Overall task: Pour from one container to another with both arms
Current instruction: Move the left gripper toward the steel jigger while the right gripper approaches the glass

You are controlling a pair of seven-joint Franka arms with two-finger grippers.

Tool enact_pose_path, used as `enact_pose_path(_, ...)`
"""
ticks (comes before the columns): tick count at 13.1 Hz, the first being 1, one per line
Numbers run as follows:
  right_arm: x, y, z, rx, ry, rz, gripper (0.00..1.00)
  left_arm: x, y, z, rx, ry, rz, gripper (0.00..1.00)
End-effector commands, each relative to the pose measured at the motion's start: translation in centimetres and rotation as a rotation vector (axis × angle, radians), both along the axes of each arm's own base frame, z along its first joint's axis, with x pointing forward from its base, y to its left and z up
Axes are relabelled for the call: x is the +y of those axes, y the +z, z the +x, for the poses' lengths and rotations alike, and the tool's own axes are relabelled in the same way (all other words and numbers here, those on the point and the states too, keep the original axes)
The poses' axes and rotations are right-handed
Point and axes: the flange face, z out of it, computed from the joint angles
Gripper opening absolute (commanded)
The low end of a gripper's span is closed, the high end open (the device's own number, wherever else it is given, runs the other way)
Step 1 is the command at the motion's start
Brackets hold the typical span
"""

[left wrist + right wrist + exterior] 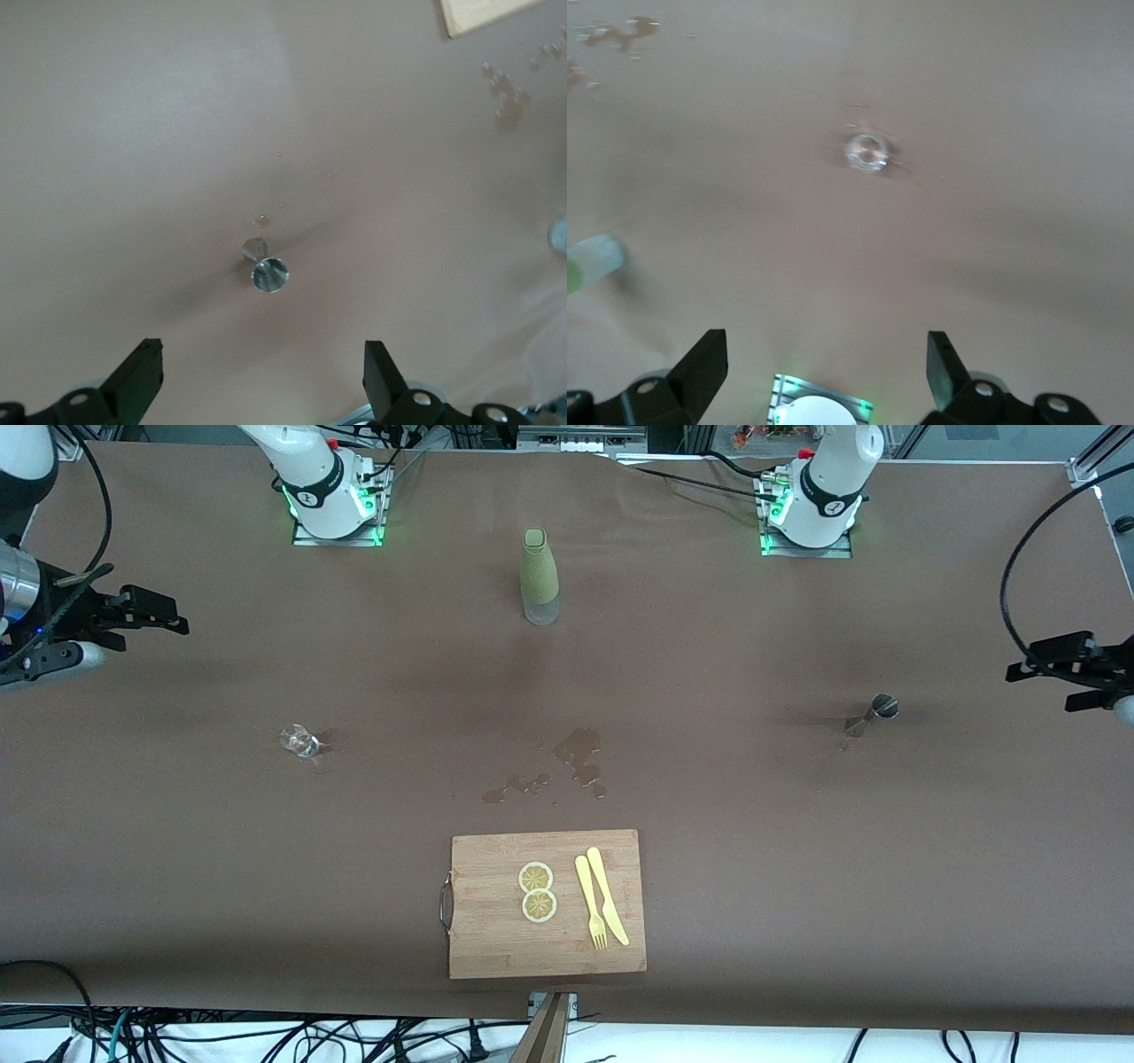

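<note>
A small clear glass (301, 740) (866, 150) stands on the brown table toward the right arm's end. A metal jigger (873, 713) (267, 271) stands toward the left arm's end. A tall green bottle (539, 576) with a clear bottom stands upright between the two arm bases; its clear end (594, 261) shows in the right wrist view. My right gripper (168, 614) (824, 365) hangs open and empty over the table's right-arm end. My left gripper (1021, 669) (263, 372) hangs open and empty over the left-arm end, apart from the jigger.
A wet spill (578, 760) (507, 87) (616, 34) marks the middle of the table. Nearer the front camera lies a wooden cutting board (496, 939) (483, 13) with two lemon slices (537, 892), a yellow fork (590, 903) and a yellow knife (608, 895).
</note>
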Motion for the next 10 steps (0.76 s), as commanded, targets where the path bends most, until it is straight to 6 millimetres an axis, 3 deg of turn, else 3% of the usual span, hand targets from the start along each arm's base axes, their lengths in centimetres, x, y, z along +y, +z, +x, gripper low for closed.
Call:
enact_pose_path(1, -2.2, -1.7, 0.9, 0.01, 0.093, 0.107, 1.0, 2.6, -1.7, -0.3, -0.046, -0.153, -0.126, 1.0)
enact_pose_path(3, -3.7, -3.9, 1.5, -0.017, 0.253, 0.21, 1.0, 6.1, -4.1, -1.6, -0.093, -0.248, -0.25, 1.0)
enact_pose_path(6, -6.7, -8.5, 2.5, -0.076, 0.448, 0.374, 1.0, 12.3, -11.1, -4.6, -0.163, -0.309, -0.502, 1.0)
enact_pose_path(10, -10.7, -16.5, 3.3, -0.258, 0.72, 0.661, 1.0, 16.4, -18.8, -8.9, -0.34, -0.435, -0.727, 1.0)
